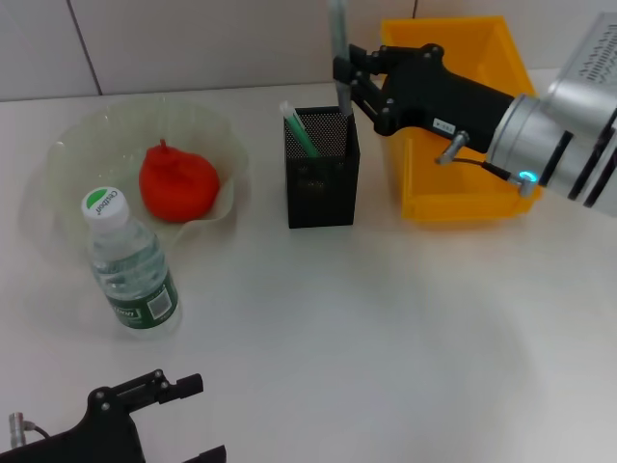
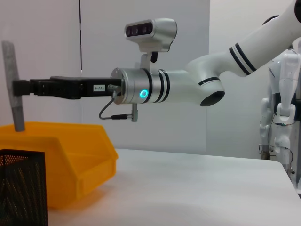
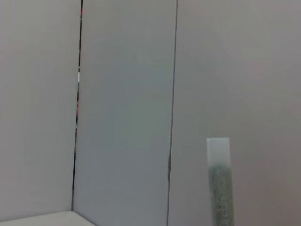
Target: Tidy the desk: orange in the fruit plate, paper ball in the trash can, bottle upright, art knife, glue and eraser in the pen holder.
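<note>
Right tool (image 1: 343, 77) at the upper centre of the head view is clamped on a grey stick, the art knife (image 1: 337, 43), held upright over the black mesh pen holder (image 1: 321, 183). A green-tipped item (image 1: 300, 128) sits inside the holder. Orange (image 1: 178, 181) in the fruit plate (image 1: 72, 145), bottle (image 1: 132, 265) upright at left. Left tool (image 1: 183, 415) low at the bottom left, open wide.

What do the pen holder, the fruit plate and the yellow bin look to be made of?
Pen holder: black metal mesh, judging by its fine see-through grid. Fruit plate: clear glass or plastic, wavy translucent rim; hard to tell which. Yellow bin: likely moulded plastic, smooth, opaque, slightly glossy.
</note>
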